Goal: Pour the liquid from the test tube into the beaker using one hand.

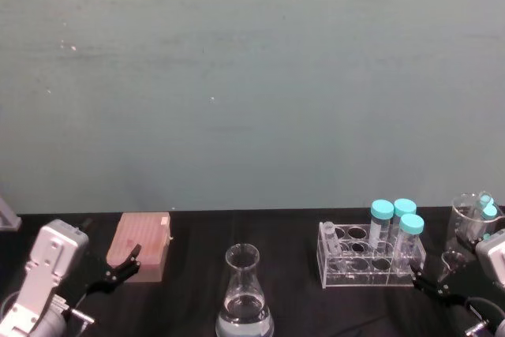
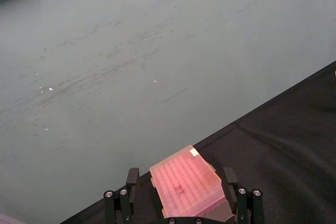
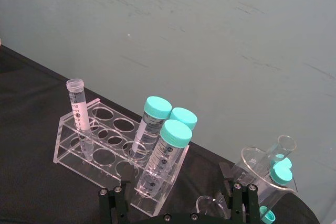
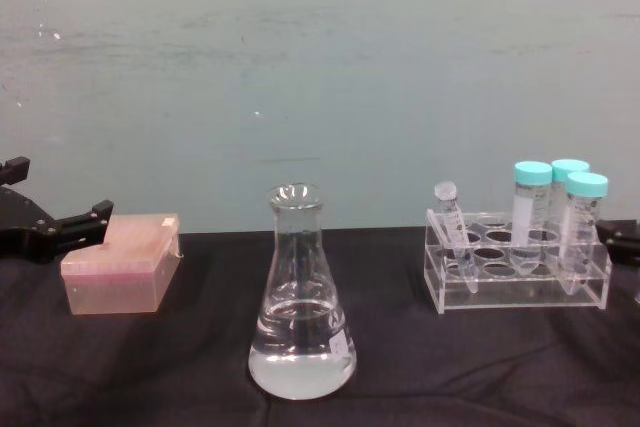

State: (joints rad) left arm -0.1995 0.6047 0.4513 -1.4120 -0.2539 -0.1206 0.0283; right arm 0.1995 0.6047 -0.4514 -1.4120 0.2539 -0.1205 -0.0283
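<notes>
The test tube [image 3: 77, 109], slim, clear and uncapped, leans in an end hole of the clear plastic rack [image 3: 65, 149], which also holds three teal-capped tubes [image 3: 169, 136]. The right wrist view shows its printed scale marks, but I cannot tell whether it holds liquid. The chest view shows the conical flask [image 4: 300, 297] well to the rack's left, with clear liquid pooled in its base. The right gripper [image 3: 176, 198] hovers near the rack's right end, fingers apart. The left gripper [image 2: 180, 179], also spread, sits near a pink tip box [image 2: 185, 188].

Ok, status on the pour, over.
Both open, empty: left gripper by pink box, right gripper by rack. Uncapped tube in rack, untouched. Nothing between it and flask.
</notes>
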